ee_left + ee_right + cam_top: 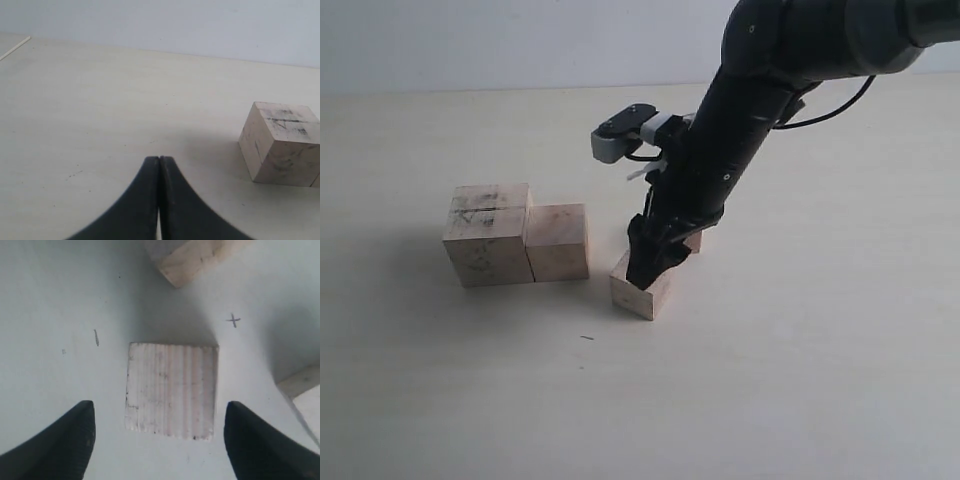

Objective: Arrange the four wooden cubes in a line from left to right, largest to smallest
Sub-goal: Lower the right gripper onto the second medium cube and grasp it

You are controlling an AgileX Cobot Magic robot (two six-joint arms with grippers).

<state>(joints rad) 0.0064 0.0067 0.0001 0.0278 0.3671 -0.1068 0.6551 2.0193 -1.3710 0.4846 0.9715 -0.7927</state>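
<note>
Right claw stands apart, one jaw on either side of the third cube with a gap each side and nothing held; left claw is pressed together well away from the largest cube. Second cube touches the largest cube's right face. The third sits further right and forward, and the smallest cube is further right again, half hidden. Likely best: keep jaws centred and square, move straight, don't nudge the row.

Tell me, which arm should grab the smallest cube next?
Probably right. The right gripper is open at the third cube, and the smallest cube sits just behind that arm. The left gripper is shut, off to the side, away from the cubes.
</note>
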